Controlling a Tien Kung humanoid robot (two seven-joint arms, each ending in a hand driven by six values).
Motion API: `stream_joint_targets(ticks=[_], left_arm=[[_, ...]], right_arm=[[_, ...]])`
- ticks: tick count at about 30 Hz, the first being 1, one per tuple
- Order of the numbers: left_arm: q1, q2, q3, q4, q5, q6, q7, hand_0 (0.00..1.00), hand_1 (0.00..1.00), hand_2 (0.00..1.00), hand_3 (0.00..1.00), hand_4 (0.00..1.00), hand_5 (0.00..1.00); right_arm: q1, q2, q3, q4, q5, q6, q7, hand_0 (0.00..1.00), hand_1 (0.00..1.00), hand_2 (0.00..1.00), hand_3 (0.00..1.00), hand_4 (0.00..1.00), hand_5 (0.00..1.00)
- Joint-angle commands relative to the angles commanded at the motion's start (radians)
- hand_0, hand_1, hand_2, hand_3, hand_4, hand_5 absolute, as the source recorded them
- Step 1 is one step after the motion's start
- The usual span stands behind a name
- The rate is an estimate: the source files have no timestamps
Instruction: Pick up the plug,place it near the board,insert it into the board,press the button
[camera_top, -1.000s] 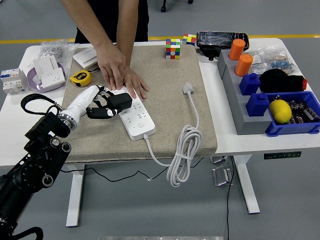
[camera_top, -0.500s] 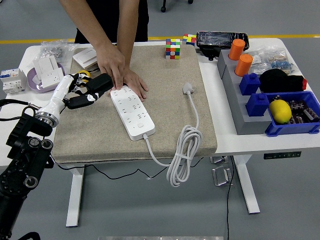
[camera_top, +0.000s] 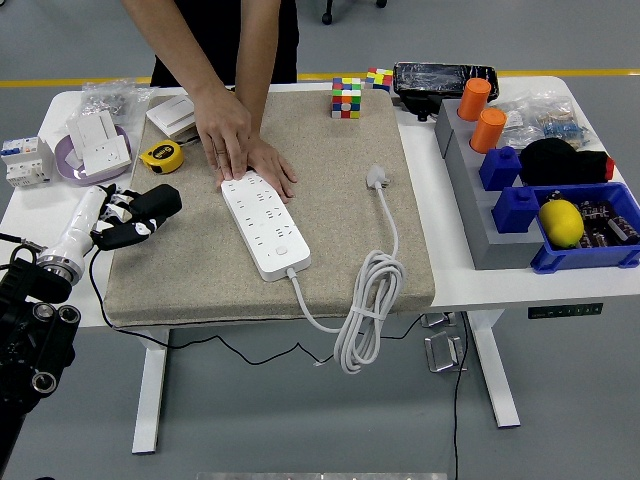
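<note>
At the left edge of the beige mat (camera_top: 330, 250), the robot's left hand (camera_top: 140, 215) hovers with its black fingers closed around a black plug with a black cable. Just beyond it lie a yellow tape measure (camera_top: 160, 157) and, further left on the white table (camera_top: 30, 215), a purple dish (camera_top: 75, 160) carrying a white socket block (camera_top: 98, 138). Towards the middle of the mat, the white power strip (camera_top: 264, 224) lies at a slant, apart from the robot's hand. A person at the far side presses both hands (camera_top: 240, 150) flat on the strip's far end. The strip's own white plug (camera_top: 376, 179) rests on the mat to the right of the strip, well apart from the robot's hand, and its white cable (camera_top: 368, 300) runs down into a coil hanging over the near edge. Further right stand a colour cube (camera_top: 346, 97), two orange cylinders (camera_top: 481, 112) on a grey stand, and a blue bin (camera_top: 590, 235) with a yellow ball.
</note>
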Motion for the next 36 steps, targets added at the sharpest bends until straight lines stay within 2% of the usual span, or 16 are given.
stream_joint_targets(ticks=[6, 16, 17, 22, 23, 28, 29, 34, 35, 36], left_arm=[[0.008, -0.012, 0.015, 0.019, 0.018, -0.003, -0.005, 0.422, 0.283, 0.280, 0.309, 0.480, 0.240], [0.013, -0.008, 0.025, 0.031, 0.040, -0.016, -0.008, 0.424, 0.295, 0.283, 0.316, 0.485, 0.239], [0.013, -0.009, 0.025, 0.031, 0.040, -0.017, -0.009, 0.434, 0.371, 0.326, 0.353, 0.556, 0.256], [0.012, -0.007, 0.024, 0.028, 0.037, -0.032, -0.015, 0.434, 0.371, 0.326, 0.353, 0.556, 0.256], [0.012, -0.007, 0.024, 0.027, 0.036, -0.035, -0.017, 0.523, 0.599, 0.507, 0.475, 0.880, 0.346], [0.011, -0.006, 0.014, 0.025, 0.028, -0.055, -0.024, 0.523, 0.599, 0.507, 0.475, 0.880, 0.346], [0.011, -0.006, 0.012, 0.024, 0.025, -0.057, -0.025, 0.717, 0.811, 0.757, 0.752, 0.998, 0.617], [0.007, -0.004, -0.001, 0.018, 0.012, -0.073, -0.032, 0.717, 0.811, 0.757, 0.752, 0.998, 0.617], [0.007, -0.004, -0.002, 0.017, 0.010, -0.075, -0.033, 0.781, 0.874, 0.831, 0.829, 0.998, 0.722], [0.006, -0.003, -0.004, 0.016, 0.008, -0.078, -0.033, 0.781, 0.874, 0.831, 0.829, 0.998, 0.722]], right_arm=[[-0.002, 0.001, -0.002, 0.000, 0.000, -0.001, 0.000, 0.820, 0.788, 0.753, 0.756, 0.998, 0.998], [-0.009, 0.000, -0.005, -0.001, 0.003, -0.001, 0.000, 0.820, 0.788, 0.753, 0.756, 0.998, 0.998], [-0.009, 0.001, -0.005, -0.001, 0.003, -0.001, 0.000, 0.820, 0.788, 0.752, 0.756, 0.998, 0.998], [-0.008, 0.002, -0.004, -0.001, 0.002, -0.001, 0.001, 0.820, 0.788, 0.752, 0.756, 0.998, 0.998], [-0.008, 0.002, -0.003, -0.001, 0.002, -0.001, 0.001, 0.820, 0.788, 0.752, 0.756, 0.998, 0.998], [-0.007, 0.001, -0.003, -0.001, 0.002, -0.001, 0.001, 0.820, 0.788, 0.752, 0.756, 0.998, 0.998], [-0.007, 0.001, -0.003, -0.001, 0.003, -0.001, 0.001, 0.820, 0.787, 0.753, 0.756, 0.998, 0.998], [-0.007, 0.001, -0.004, -0.001, 0.005, 0.001, 0.002, 0.820, 0.787, 0.753, 0.756, 0.998, 0.998], [-0.007, 0.001, -0.004, -0.001, 0.005, 0.001, 0.001, 0.820, 0.787, 0.752, 0.756, 0.998, 0.998], [-0.006, 0.001, -0.004, -0.001, 0.005, 0.001, 0.001, 0.820, 0.787, 0.752, 0.756, 0.998, 0.998]])
